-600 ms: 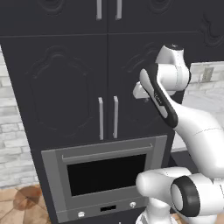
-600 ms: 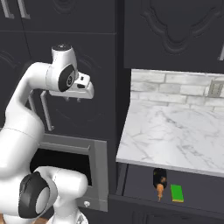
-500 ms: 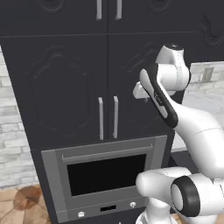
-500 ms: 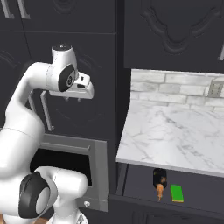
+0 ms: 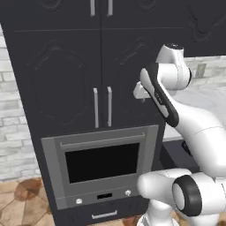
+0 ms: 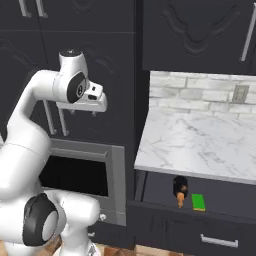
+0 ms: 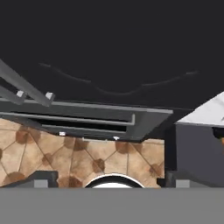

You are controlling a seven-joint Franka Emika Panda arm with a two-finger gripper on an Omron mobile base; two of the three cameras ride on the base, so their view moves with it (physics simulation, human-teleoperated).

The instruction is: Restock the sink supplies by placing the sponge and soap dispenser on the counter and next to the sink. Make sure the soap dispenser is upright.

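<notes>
At far left, the white arm's two-finger pincer (image 6: 82,112) hangs high before the dark cabinet doors (image 6: 100,60) – spread wide, holding nothing. Rightward, the white-grey veined marble tabletop (image 6: 200,142) lies bare; below it, in the open dark drawer (image 6: 200,192), lie the squat black soap dispenser with orange nozzle (image 6: 179,190) and, just beside it, the flat green sponge (image 6: 199,202). Judged step: the opening reach – next, swing right and down to the drawer
</notes>
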